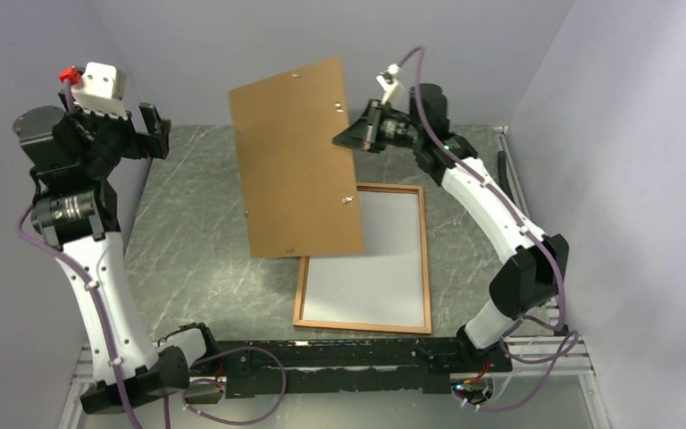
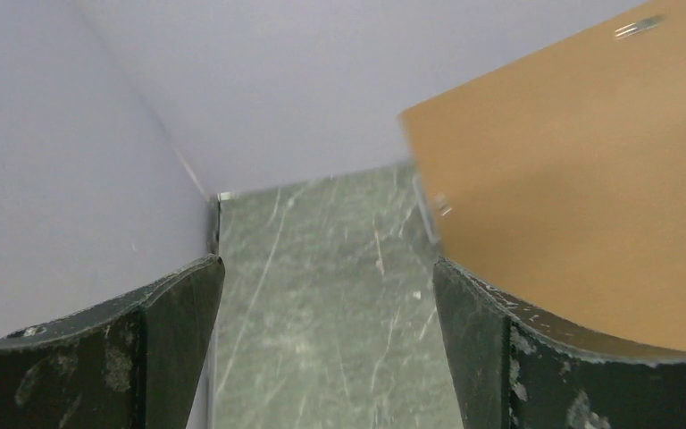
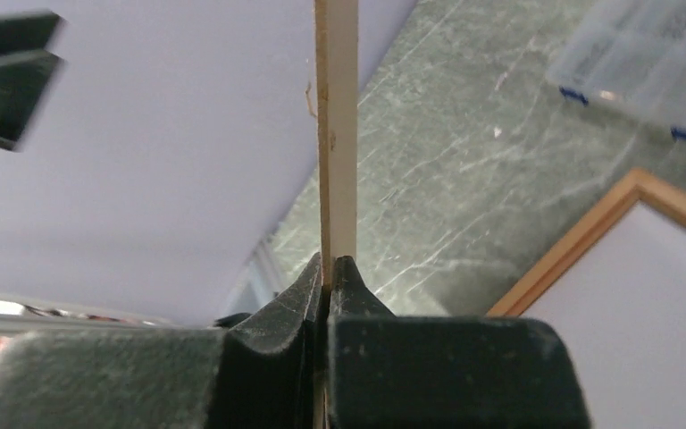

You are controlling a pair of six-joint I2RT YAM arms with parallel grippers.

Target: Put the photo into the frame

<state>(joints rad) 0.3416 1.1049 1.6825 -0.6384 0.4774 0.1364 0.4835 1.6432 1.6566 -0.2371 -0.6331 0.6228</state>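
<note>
The frame (image 1: 426, 259) lies flat on the table right of centre, its wood-coloured side up. A pale white surface (image 1: 371, 268) fills it; I cannot tell whether that is the photo's back or the pane. My right gripper (image 1: 350, 136) is shut on the right edge of a brown backing board (image 1: 295, 161), held tilted in the air above the frame's far left part. In the right wrist view the board's thin edge (image 3: 337, 134) is pinched between the fingers of the right gripper (image 3: 329, 268), with the frame corner (image 3: 581, 246) below. My left gripper (image 1: 155, 132) hangs open and empty at the far left.
A clear plastic compartment box (image 3: 643, 54) sits on the table beyond the frame. In the left wrist view the left gripper (image 2: 326, 295) faces the back corner of the walls, with the board (image 2: 581, 206) to its right. Grey walls close three sides.
</note>
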